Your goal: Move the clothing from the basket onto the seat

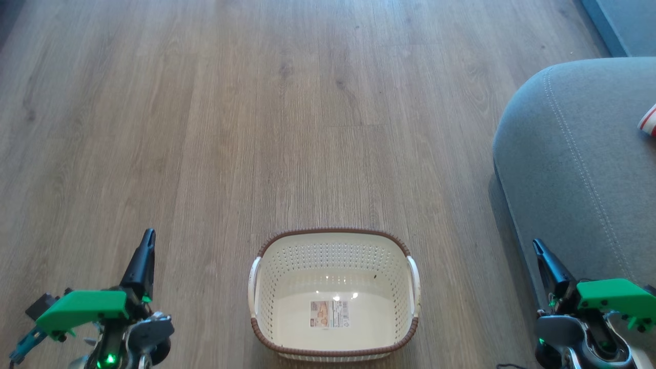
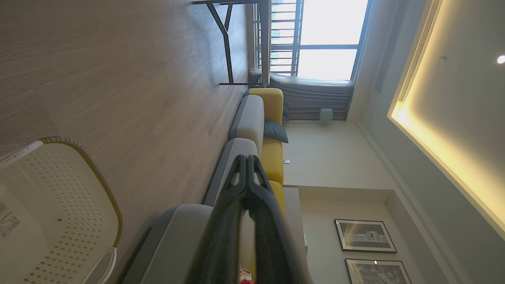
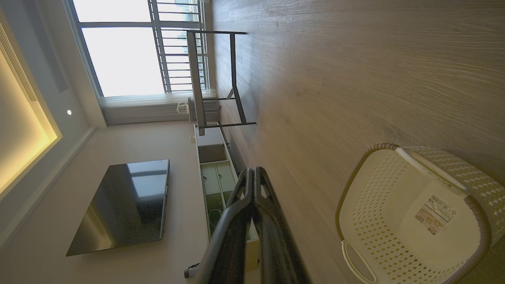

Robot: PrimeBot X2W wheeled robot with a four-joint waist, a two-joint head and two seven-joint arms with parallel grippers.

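The cream basket (image 1: 333, 246) with its brown rim stands on the floor between my arms, holding just a sticker on its bottom; it also shows as the basket (image 2: 59, 205) and the basket (image 3: 410, 221) in the wrist views. The grey seat (image 1: 569, 169) fills the right side, and a bit of red clothing (image 1: 649, 122) with white stripes lies on it at the frame edge. A red scrap of clothing (image 2: 245, 276) peeks past my fingers. My left gripper (image 1: 148, 237) is shut at lower left, my right gripper (image 1: 536, 246) shut beside the seat's front.
Wooden floor (image 1: 256, 128) stretches ahead of the basket. A black-legged table (image 3: 215, 79) and a low cabinet (image 3: 215, 173) stand far off by the window, with a wall screen (image 3: 126, 205). The sofa (image 2: 252, 122) continues with yellow backs.
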